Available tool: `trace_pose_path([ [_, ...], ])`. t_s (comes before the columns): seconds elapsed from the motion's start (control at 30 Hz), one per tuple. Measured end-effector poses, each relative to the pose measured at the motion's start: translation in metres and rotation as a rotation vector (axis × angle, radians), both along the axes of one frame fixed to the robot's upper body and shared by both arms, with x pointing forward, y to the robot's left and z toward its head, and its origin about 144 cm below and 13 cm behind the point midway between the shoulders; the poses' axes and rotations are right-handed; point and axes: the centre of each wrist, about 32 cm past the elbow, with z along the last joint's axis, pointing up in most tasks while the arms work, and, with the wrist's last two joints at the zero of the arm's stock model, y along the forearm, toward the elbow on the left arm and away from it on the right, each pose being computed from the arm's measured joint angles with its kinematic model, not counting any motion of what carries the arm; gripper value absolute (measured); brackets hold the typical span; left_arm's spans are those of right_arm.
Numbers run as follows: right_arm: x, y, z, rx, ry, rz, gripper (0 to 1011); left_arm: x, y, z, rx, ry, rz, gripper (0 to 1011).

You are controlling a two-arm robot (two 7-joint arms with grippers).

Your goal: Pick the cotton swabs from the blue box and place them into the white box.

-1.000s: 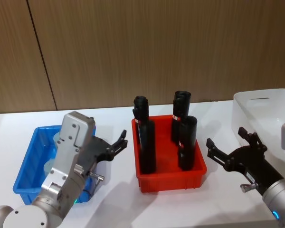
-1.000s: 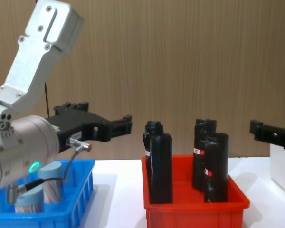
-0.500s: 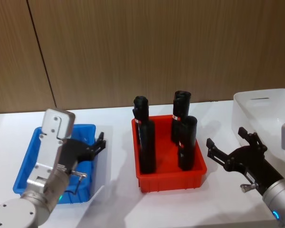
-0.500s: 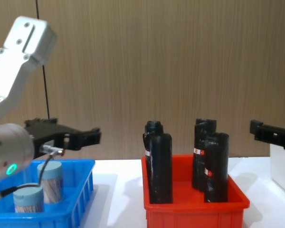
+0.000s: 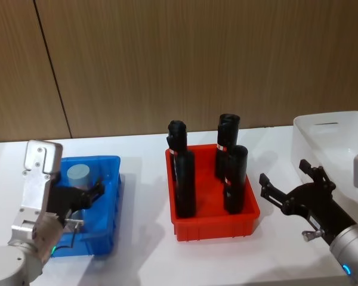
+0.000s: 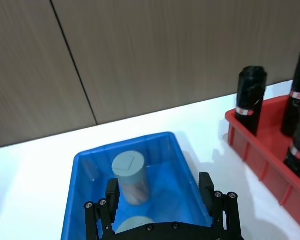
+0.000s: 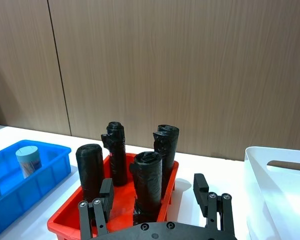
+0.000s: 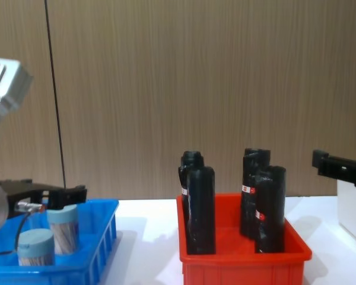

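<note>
Two small clear plastic jars of cotton swabs point(image 8: 63, 230), each capped with a pale blue-grey round lid, stand upright inside the shallow bright blue plastic box point(image 5: 104, 159) at the left end of the white bench point(image 5: 143, 250). One jar is toward the back of the box, the other nearer to me. My left pincer point(image 6: 159, 185) hangs over the near part of that blue box, fingers spread wide and empty. In the left wrist view the far jar stands just beyond the gap, and the nearer lid peeks out from under the pincer's body. I'm clear of both jars. In the middle of the bench sits a red plastic bin point(image 5: 215, 229) with four tall rolls of black plastic bags standing upright in it. To its right my right pincer point(image 5: 283, 173) hovers above the bench, wide open too, carrying nothing and pointing toward the red bin. At the far right stands the plain white plastic box point(image 5: 310, 143) with rounded corners.
</note>
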Motion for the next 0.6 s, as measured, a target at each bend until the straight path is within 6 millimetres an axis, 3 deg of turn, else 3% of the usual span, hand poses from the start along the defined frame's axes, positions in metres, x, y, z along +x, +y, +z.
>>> trace_pose_path([
  [0.6,0.0,0.0,0.0,0.0,0.0,0.0,1002,0.008,0.02,-0.017,-0.043,0.089,0.031,1004],
])
